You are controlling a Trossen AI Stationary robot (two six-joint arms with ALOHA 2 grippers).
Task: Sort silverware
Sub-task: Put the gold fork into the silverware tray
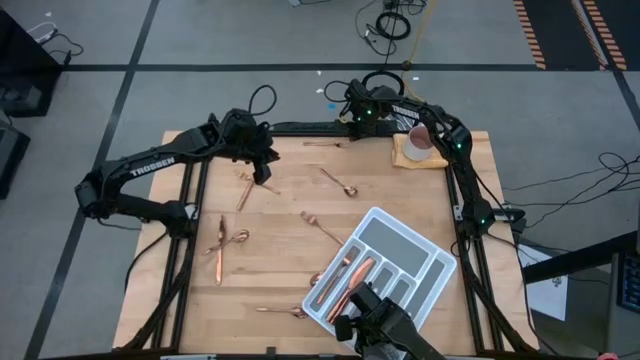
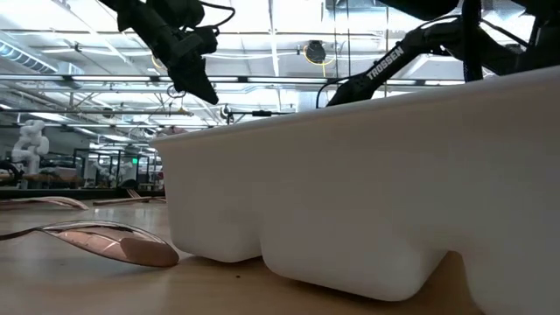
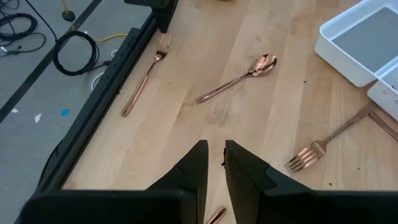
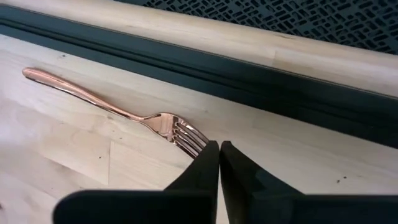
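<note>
A shiny copper fork (image 4: 124, 115) lies flat on the wooden table (image 1: 280, 270), close to the far edge, at about 12 o'clock in the high view. Its long side runs along that edge. It is thin and smooth, with a rounded handle end and four prongs. The prongs point at the right gripper (image 4: 219, 149), and their tips are hidden behind the dark fingers. The right gripper's fingers are pressed together, and I cannot tell if they have caught the prong tips.

More copper pieces lie flat on the table. A spoon (image 1: 338, 181) sits near the middle, a bit toward 1 o'clock, with its bowl toward 4 o'clock. A second fork (image 1: 322, 228) lies in the middle, slanting toward the tray. A third piece (image 1: 245, 189) lies at about 10 o'clock, and its long side slants. Two more (image 1: 221, 249) lie at 9 o'clock, close together. One (image 1: 282, 311) lies at 6 o'clock, pointing sideways.

A white tray (image 1: 420, 290) with slots sits at about 4 o'clock. A few copper pieces (image 1: 345, 280) lie side by side in its slots on the 9 o'clock side, running along the slots.

The left gripper (image 3: 214, 152) hangs over the table at about 10 o'clock. Its fingers are almost shut, with a thin gap. A small copper tip shows just below them, but I cannot tell if they hold it.

A white mug (image 1: 418, 141) stands on a yellow cloth (image 1: 403, 157) at 1 o'clock.
</note>
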